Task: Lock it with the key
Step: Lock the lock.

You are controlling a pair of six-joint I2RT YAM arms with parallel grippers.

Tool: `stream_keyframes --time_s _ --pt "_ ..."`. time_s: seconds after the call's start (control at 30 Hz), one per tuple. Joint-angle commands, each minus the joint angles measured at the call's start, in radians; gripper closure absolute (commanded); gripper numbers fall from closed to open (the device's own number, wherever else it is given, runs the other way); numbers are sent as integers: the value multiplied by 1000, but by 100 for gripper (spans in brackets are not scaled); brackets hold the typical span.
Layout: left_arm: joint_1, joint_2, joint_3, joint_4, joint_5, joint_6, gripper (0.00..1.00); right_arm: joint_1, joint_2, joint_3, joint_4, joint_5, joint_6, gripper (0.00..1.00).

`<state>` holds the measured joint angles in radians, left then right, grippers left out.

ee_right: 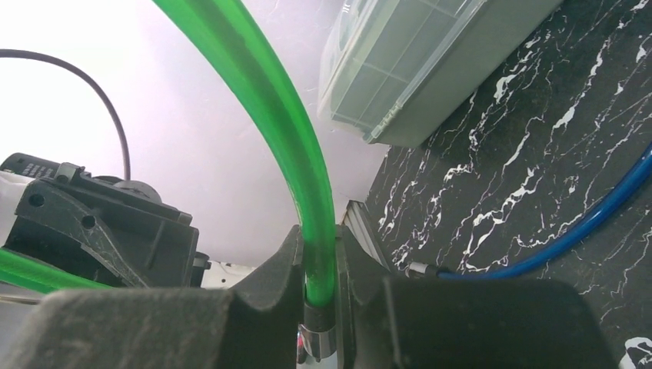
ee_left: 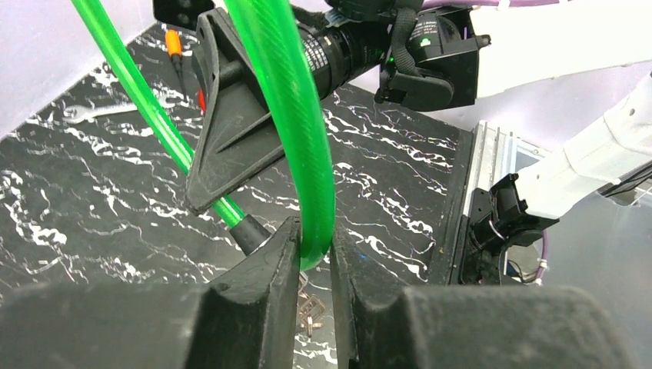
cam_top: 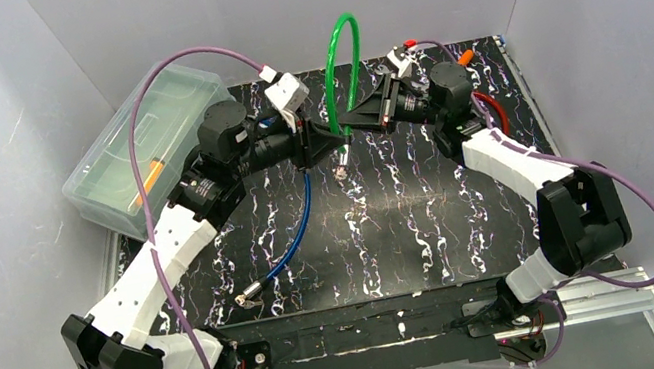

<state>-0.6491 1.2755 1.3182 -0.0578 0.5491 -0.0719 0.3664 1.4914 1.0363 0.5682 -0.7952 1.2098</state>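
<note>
Both hands grasp the green cable lock (cam_top: 339, 55) above the far desk (cam_top: 430, 217): left hand (cam_top: 332, 136) on one end, right hand (cam_top: 355, 122) on the other.

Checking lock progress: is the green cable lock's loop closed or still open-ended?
Open-ended: the green cable lock arches up between both grippers, each clamping a separate end; ends not joined.

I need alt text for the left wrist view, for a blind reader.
The left end effector is shut on a green cable that arches up over a black marbled table. The right end effector holds the cable's other end.
</note>
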Motion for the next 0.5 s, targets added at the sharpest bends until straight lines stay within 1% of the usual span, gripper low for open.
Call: stream_keyframes --time_s 0.0,0.07,0.17,0.37,0.47 --pt "6 6 28 -177 -94 -42 83 8 -20 95 73 -16 -3 99" --pt "6 5 60 -207 -132 -34 77 6 -18 93 53 -10 -16 99" --pt "6 -2 80 -228 -139 -11 65 6 -12 99 24 0 -37 99" --pt "7 -51 50 -221 -171 -2 46 6 -8 108 -15 15 -53 99" --pt "5 -102 -2 -185 -189 21 42 5 -10 111 -42 28 -63 99"
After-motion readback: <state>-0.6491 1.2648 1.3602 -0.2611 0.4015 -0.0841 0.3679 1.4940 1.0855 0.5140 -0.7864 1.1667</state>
